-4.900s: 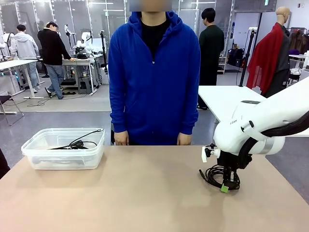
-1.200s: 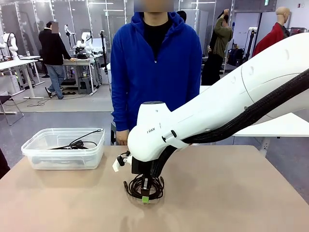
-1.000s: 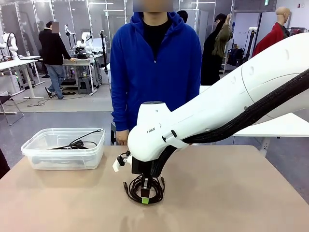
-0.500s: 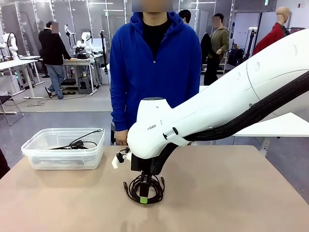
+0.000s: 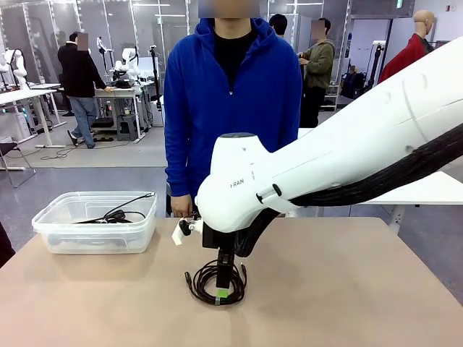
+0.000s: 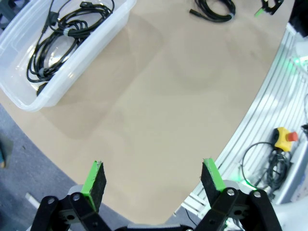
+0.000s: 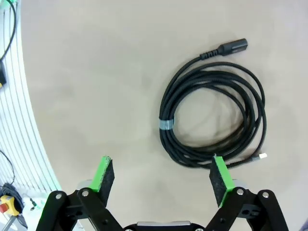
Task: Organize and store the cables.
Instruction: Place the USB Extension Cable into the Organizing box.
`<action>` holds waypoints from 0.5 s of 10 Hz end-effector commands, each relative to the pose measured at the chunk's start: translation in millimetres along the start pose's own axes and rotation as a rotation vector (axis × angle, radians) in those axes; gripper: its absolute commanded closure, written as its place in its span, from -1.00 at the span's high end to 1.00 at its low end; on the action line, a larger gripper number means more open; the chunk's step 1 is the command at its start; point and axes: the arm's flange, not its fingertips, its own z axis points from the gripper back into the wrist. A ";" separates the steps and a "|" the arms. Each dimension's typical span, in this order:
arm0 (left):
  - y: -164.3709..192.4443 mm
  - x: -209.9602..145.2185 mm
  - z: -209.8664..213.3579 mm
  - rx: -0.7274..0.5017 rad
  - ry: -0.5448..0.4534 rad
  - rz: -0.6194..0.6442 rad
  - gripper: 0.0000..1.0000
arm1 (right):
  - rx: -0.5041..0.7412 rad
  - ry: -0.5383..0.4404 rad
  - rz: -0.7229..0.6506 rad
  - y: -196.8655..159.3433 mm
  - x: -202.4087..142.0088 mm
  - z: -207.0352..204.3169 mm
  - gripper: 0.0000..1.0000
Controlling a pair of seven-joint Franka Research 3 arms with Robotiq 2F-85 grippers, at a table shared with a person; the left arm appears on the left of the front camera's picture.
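With right gripper (image 7: 163, 177) spread and empty just above the coiled black cable (image 7: 214, 122), lift straight clear without snagging loops; left gripper (image 6: 153, 181) likewise spread, empty.

The right arm (image 5: 347, 163) reaches in from the right across the table's middle, wrist bent down. The right gripper (image 7: 162, 175) points downward with its green pads spread wide, nothing between them. The left gripper (image 6: 154, 180) hangs above the table, pads equally wide apart and empty. It seems tilted, though its exact height is unclear.
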 end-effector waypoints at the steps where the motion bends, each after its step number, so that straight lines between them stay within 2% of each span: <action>1: -1.0 -2.0 -0.1 -0.005 -0.005 -0.020 1.00 | -0.006 -0.045 0.018 6.4 -25.6 19.7 1.00; 5: -1.0 -2.0 -0.1 -0.005 -0.005 -0.020 1.00 | -0.002 -0.110 0.008 -0.6 -70.1 59.3 1.00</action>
